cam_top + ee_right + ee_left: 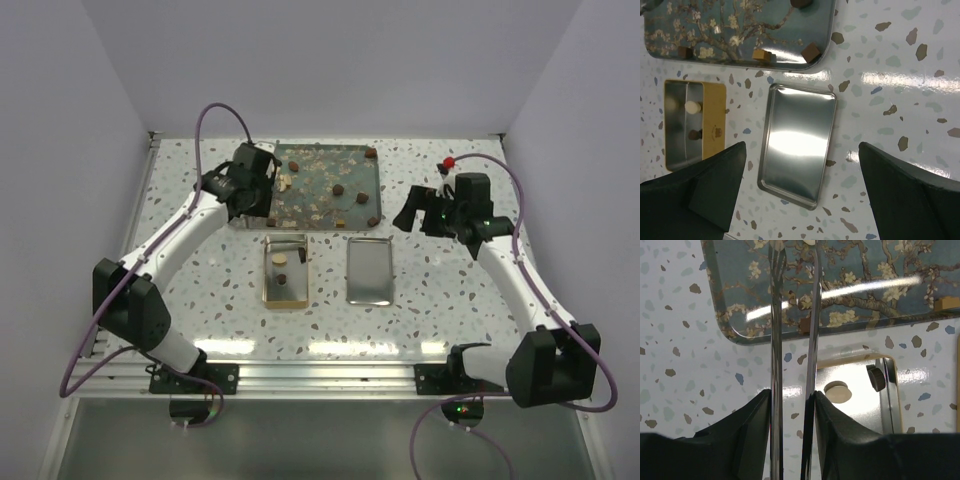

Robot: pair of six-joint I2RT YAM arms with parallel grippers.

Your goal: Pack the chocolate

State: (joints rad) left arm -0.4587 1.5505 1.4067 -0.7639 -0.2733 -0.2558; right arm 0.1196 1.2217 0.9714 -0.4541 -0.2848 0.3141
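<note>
Chocolate (338, 189) on floral tray (310, 168) (speckled table (450, 300), white walls (330, 60)).

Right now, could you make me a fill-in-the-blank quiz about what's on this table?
1. The gold tin holds ___ pieces of chocolate.
2. The left hand grips metal tweezers over the flowered ___.
3. The right hand is ___ and holds nothing.
Missing words: three; tray; open.
</note>
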